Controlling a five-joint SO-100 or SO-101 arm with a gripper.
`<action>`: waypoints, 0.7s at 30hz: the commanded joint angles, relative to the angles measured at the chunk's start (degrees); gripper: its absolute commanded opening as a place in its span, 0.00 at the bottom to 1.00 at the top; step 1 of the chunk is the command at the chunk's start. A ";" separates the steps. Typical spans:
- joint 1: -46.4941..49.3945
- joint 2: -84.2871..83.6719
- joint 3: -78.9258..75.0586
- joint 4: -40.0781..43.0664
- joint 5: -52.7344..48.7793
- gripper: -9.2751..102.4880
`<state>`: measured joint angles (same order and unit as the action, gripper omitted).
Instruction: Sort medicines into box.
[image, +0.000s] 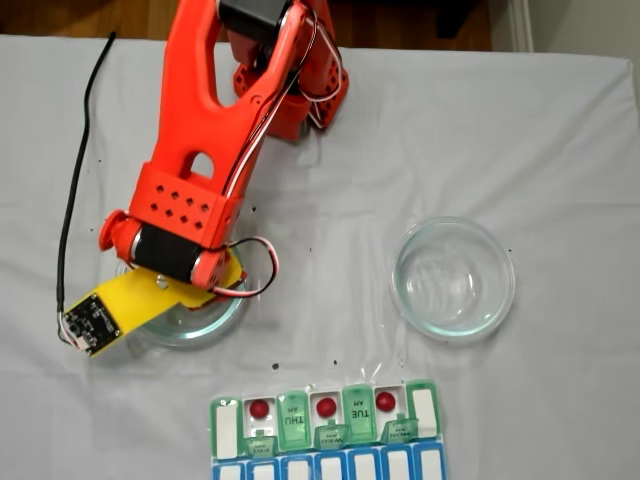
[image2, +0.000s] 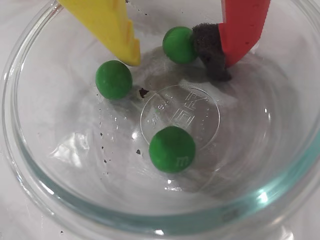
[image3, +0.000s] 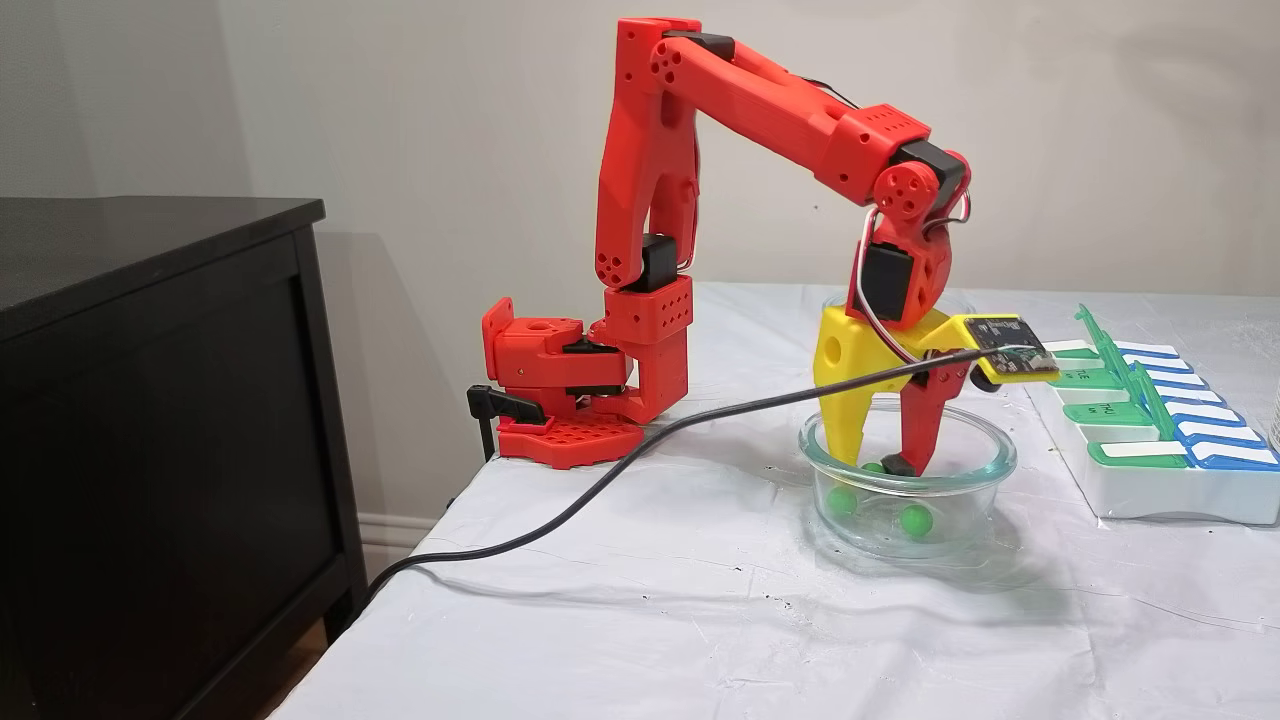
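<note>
Three green medicines lie in a clear glass dish: one beside the yellow finger, one near the dish's middle, and one touching the black pad of the red finger. My gripper is open, lowered into the dish, and straddles that last ball without clamping it. In a fixed view my gripper reaches the dish floor. The box lies at the table's near edge with some lids open and three red medicines in separate white cells.
A second glass dish, with nothing in it, stands to the right of the arm. A black cable runs along the left of the white cloth. In a fixed view a dark cabinet stands left of the table.
</note>
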<state>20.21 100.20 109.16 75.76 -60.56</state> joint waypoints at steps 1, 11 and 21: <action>-2.29 -2.72 -4.75 3.87 -0.53 0.24; -3.25 -6.24 -8.44 9.67 -0.53 0.16; -3.78 -9.49 -9.32 9.76 1.85 0.14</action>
<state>17.93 90.79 99.67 86.13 -59.68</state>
